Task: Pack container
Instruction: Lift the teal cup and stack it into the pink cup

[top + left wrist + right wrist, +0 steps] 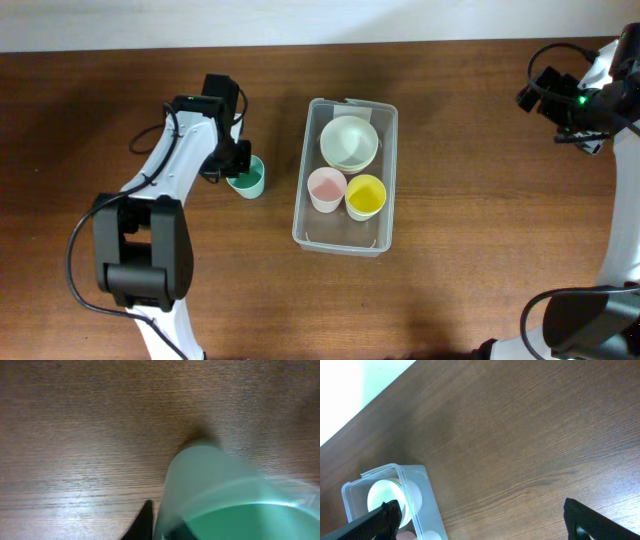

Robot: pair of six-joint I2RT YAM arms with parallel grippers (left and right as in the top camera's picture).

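Observation:
The container (391, 170), a clear rectangular bin, sits mid-table and holds a pale green bowl (349, 142), a pink cup (326, 188) and a yellow cup (365, 195). Left of it a green cup (247, 180) stands on the wood. My left gripper (238, 170) is shut on that cup's rim. In the left wrist view the green cup (225, 490) fills the lower right, with one black finger (145, 522) outside its wall and the other inside. My right gripper (560, 100) hangs open at the far right, well away from the container (422, 492) and its bowl (385, 495).
The table is dark brown wood (480, 250). Its far edge meets a white surface (350, 390) along the top of the overhead view. Both arm bases stand at the near edge, left and right.

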